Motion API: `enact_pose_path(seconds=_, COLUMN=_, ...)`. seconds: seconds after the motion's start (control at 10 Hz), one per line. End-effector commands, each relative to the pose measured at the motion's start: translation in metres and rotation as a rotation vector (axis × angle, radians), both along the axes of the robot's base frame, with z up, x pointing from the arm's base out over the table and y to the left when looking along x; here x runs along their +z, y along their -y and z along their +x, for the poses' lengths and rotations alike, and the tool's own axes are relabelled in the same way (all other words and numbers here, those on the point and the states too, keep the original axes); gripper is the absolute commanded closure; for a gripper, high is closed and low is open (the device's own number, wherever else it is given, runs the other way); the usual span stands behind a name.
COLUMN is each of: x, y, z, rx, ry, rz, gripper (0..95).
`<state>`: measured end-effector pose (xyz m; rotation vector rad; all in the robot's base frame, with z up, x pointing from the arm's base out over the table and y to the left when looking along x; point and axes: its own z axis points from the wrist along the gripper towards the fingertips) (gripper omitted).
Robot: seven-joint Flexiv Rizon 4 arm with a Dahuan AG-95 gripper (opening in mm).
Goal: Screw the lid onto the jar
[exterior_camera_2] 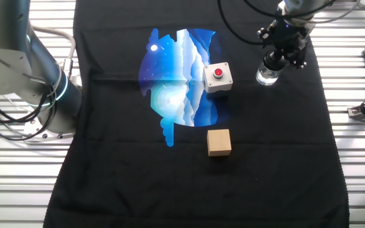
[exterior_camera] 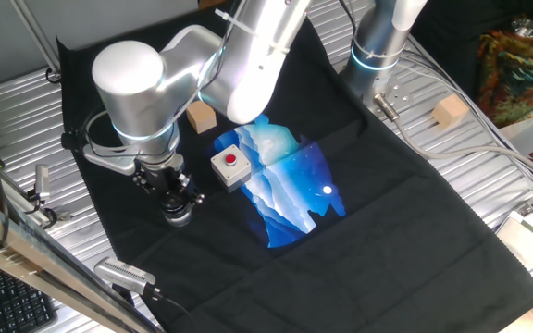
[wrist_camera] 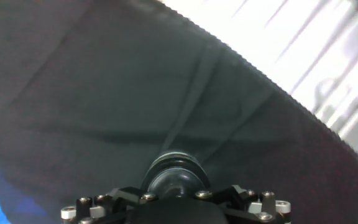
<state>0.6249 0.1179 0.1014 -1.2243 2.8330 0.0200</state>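
Jaws are open above the cloth

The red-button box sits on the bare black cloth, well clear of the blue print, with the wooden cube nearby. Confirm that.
Not quite. The red-button box rests on the edge of the blue print, not on bare black cloth; the other fixed view shows this plainly. The wooden cube does lie nearby, on the cloth.
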Motion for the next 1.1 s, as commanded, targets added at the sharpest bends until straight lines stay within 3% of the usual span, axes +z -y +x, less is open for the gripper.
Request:
enact_pose_path(seconds=0.1, x=-0.0006, y=-0.0004, z=0.0010, rx=0.039, ry=-0.001, rz=0.004, gripper=0.0)
enact_pose_path(seconds=0.7, x=-0.0013, y=0.0002, z=0.0015, rx=0.033, ry=-0.005, rz=0.004, gripper=0.0)
enact_pose_path(seconds=0.8, x=-0.0014, y=0.0003, z=0.0016, rx=0.033, ry=-0.005, rz=0.004, gripper=19.0)
enact_pose_path(seconds=1.1, x=-0.0016, y=0.0004, z=0.0017, rx=0.024, ry=-0.007, rz=0.006, gripper=19.0)
